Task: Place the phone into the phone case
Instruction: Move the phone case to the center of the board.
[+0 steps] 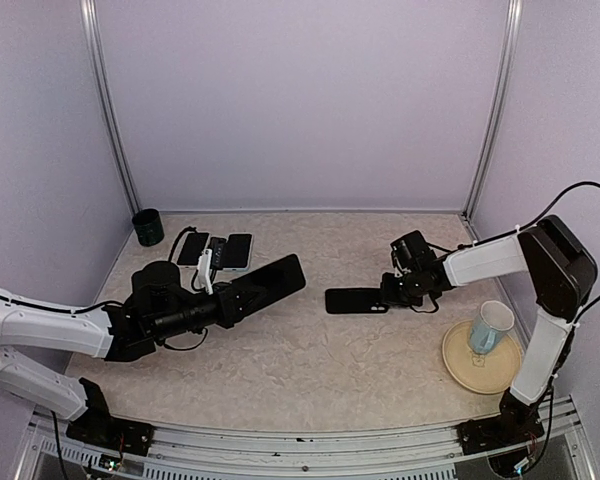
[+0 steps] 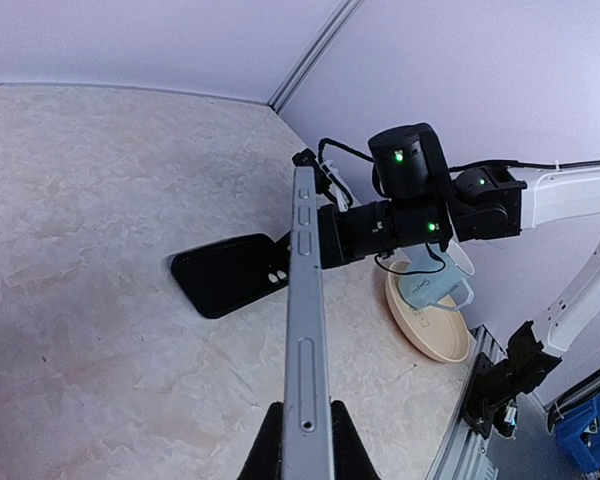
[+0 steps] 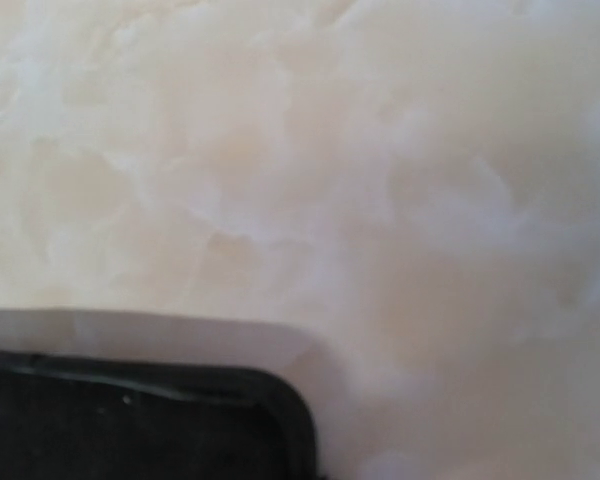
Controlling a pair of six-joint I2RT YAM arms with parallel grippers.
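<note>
My left gripper (image 1: 236, 297) is shut on the phone (image 1: 272, 279), a dark slab held off the table and pointing right. In the left wrist view the phone's grey metal edge (image 2: 305, 320) runs up the middle, and my left gripper (image 2: 307, 445) pinches it at the bottom. The black phone case (image 1: 354, 299) lies flat at mid-table. My right gripper (image 1: 388, 292) is shut on its right end. From the left wrist the case (image 2: 228, 273) shows beyond the phone, with the right gripper (image 2: 325, 238) at its end. The right wrist view shows only one case corner (image 3: 130, 420); its fingers are hidden.
Several dark phones and cases (image 1: 216, 250) lie at the back left beside a dark cup (image 1: 148, 227). A tan plate (image 1: 472, 372) with a tilted pale mug (image 1: 491, 327) sits at the front right, next to the right arm's base.
</note>
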